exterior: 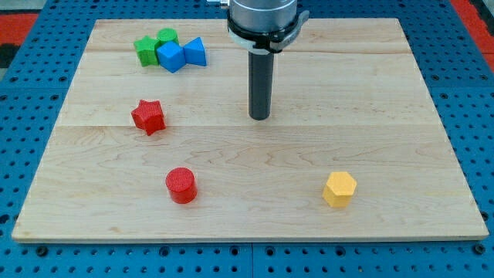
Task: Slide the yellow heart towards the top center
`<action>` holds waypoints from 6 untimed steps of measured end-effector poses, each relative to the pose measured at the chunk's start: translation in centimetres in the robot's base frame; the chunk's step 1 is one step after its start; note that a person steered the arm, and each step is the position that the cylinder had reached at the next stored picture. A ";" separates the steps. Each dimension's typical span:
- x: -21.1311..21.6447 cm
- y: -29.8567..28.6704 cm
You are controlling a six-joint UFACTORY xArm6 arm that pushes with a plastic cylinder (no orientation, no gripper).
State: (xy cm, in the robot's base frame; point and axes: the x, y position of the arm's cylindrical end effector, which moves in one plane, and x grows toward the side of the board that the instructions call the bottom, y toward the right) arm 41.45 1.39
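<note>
You're looking at a pale wooden board (255, 154) sitting on a blue pegboard table (23, 85). The yellow block (340, 188) is sitting at the view's bottom right, looking more hexagonal than heart-shaped. My tip (259, 117) is resting mid-board, well apart from it, touching nothing, no gripper here

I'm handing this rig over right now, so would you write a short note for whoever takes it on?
My tip rests on the board near its middle, touching no block. The yellow block, the heart in the task though it looks hexagonal here, sits near the view's bottom right, below and right of my tip. It is not yet pushed. Left to do: bring my tip below it and slide it up to the top center.
</note>
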 end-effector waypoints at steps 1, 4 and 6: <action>-2.1 -0.1; -8.7 -2.1; -14.0 -0.4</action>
